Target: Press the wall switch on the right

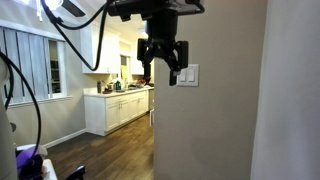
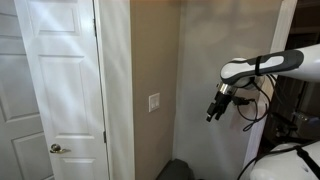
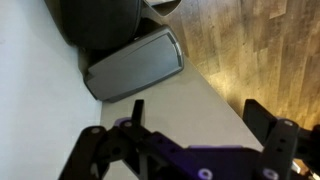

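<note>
The wall switch (image 1: 188, 75) is a small white, nearly square plate on the beige wall; it also shows in an exterior view (image 2: 154, 102). My black gripper (image 1: 163, 60) hangs open just beside the switch in that view. In an exterior view the gripper (image 2: 214, 108) is well away from the wall, apart from the switch. In the wrist view the gripper (image 3: 195, 120) is open and empty, its two fingers wide apart over the wall surface and wooden floor. The switch is not in the wrist view.
A white panelled door (image 2: 55, 90) with a knob stands beside the wall. A grey bin lid (image 3: 132, 66) lies on the floor below. A kitchen with white cabinets (image 1: 118, 108) lies beyond the wall corner. Black cables (image 1: 60, 30) hang nearby.
</note>
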Available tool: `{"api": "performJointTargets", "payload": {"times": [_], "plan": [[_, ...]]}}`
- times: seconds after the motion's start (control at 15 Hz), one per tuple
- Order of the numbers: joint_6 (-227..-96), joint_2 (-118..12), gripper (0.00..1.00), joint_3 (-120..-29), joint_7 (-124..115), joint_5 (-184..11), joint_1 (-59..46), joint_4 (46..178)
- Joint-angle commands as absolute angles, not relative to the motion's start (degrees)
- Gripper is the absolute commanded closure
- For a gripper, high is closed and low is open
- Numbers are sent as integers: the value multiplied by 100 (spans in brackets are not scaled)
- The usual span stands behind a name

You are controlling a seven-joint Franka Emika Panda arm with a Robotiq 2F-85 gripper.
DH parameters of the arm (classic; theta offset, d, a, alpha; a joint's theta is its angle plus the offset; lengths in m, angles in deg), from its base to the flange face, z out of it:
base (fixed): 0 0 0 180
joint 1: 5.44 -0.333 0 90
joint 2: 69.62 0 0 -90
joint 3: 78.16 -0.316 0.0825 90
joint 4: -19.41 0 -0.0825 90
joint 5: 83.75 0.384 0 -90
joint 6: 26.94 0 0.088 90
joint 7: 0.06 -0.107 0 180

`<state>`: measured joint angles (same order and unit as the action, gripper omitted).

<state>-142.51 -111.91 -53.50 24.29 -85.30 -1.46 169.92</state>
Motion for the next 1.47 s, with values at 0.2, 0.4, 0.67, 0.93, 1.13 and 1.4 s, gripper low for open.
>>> {"api": "performJointTargets", "payload": {"times": [0.2,0.4,0.67,0.93,1.13,1.4], "plan": [[-15749,-10450,0,-5316,3044,-7771,-744,16890],[-16673,-10158,0,-5352,3275,-7491,-1027,16903],[-17571,-9843,0,-5271,3595,-7090,-1501,16888],[-17973,-9616,40,-5136,4007,-6572,-1985,16797],[-18165,-9395,59,-5057,4309,-6090,-2344,16632],[-18405,-8892,85,-5035,4616,-5616,-2618,16163]]}}
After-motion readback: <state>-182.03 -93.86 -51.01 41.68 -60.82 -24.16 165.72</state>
